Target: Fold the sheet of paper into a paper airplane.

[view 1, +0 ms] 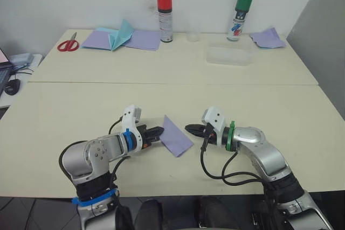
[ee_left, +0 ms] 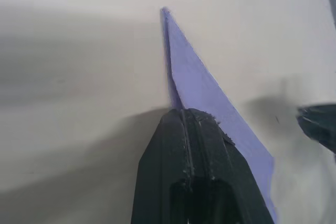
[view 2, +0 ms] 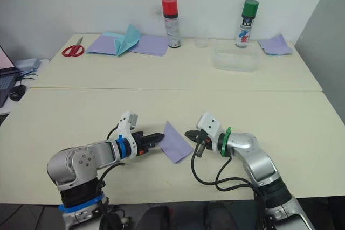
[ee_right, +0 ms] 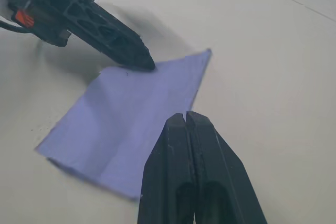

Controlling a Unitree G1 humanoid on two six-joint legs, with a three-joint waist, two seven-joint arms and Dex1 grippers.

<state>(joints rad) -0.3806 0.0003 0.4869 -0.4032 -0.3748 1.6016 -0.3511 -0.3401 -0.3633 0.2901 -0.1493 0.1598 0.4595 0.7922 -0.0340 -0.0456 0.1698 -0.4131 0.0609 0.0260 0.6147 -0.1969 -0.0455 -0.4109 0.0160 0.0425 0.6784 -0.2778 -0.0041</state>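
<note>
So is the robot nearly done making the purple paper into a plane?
Not yet. The lavender-purple sheet of paper already lies folded into a flat pointed shape on the cream table. The left gripper has its shut black fingers pressed on the paper's edge, and the right gripper, also shut, sits just beside it. No raised wings show, so more folds look left.

Silver arms, blue and green bands, black cables.
</note>
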